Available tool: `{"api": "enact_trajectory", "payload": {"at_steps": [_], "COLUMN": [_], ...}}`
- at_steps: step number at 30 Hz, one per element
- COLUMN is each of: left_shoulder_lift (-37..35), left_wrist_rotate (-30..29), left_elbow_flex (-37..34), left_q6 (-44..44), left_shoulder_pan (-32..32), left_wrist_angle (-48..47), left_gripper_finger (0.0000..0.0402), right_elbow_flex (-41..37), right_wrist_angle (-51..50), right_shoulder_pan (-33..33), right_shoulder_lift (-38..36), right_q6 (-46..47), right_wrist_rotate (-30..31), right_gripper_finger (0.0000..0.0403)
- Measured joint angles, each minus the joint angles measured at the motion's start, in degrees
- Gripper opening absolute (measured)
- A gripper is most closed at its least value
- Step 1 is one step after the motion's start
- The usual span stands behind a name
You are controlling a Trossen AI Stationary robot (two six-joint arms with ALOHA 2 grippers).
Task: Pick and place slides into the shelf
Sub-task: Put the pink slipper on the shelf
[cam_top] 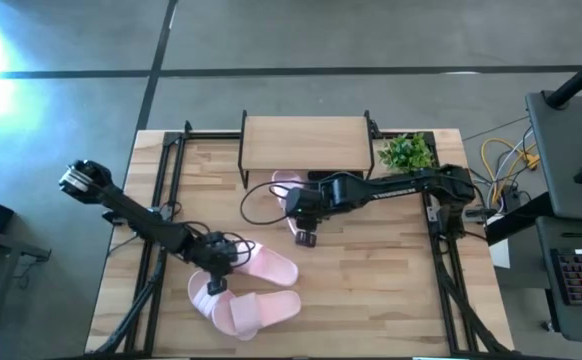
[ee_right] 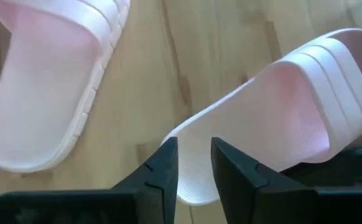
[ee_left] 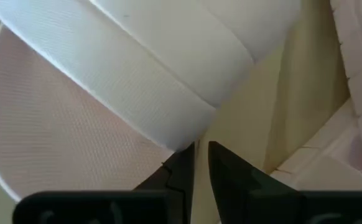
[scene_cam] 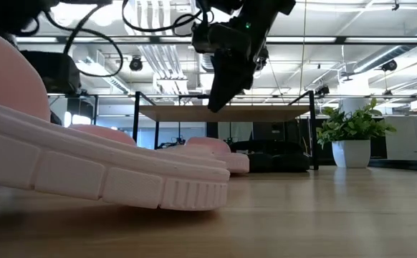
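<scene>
The shelf stands at the table's far middle, and one pale pink slide lies on the table beneath it. Three more pink slides lie near the front left, the farther one and the two nearer ones. My left gripper points down at the strap end of the farther slide; in its wrist view the fingers are almost together at the strap's edge. My right gripper hangs above the table's middle, its fingers a little apart with nothing between them. My left gripper's fingertips stand at the lower edge of the slide's strap, where it meets the sole, coming from above at a slant. Whether they touch the strap cannot be told. Only bare table shows in the slit between them.
A small potted plant stands right of the shelf. Black frame rails run along the table's left and right sides. Bare wood lies to the front right. Cables and equipment sit beyond the right edge.
</scene>
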Motion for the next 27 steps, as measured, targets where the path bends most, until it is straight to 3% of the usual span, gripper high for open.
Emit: {"api": "enact_trajectory", "payload": {"at_steps": [3,6,10,14,23,27], "left_shoulder_lift": [1.43,2.28,2.44,1.83,-7.65,-11.65], "left_wrist_rotate": [1.35,-2.13,-1.82,-0.75,-0.65,-0.64], "left_elbow_flex": [-0.07,-0.29,-0.21,-0.29,-0.49,-0.63], "left_q6": [2.50,6.19,8.41,10.36,10.77,9.97], "left_shoulder_pan": [2.64,5.98,11.00,14.21,14.41,14.40], "left_wrist_angle": [0.62,2.42,6.29,4.55,-1.17,-4.54], "left_gripper_finger": [0.0036,0.0036,0.0036,0.0036,0.0036,0.0036], "right_elbow_flex": [0.00,0.00,0.00,0.00,0.00,0.00], "right_wrist_angle": [-0.05,-0.20,-0.68,-1.78,-1.28,-0.76], "right_shoulder_pan": [0.16,0.76,1.95,2.99,5.14,5.26], "right_shoulder_lift": [-0.05,-0.12,-0.12,-0.12,-0.12,-0.12], "right_q6": [1.44,2.30,2.43,2.76,5.04,6.40], "right_wrist_rotate": [0.14,0.22,0.22,0.20,0.00,5.24], "right_gripper_finger": [0.0084,0.0087,0.0091,0.0093,0.0082,0.0086]}}
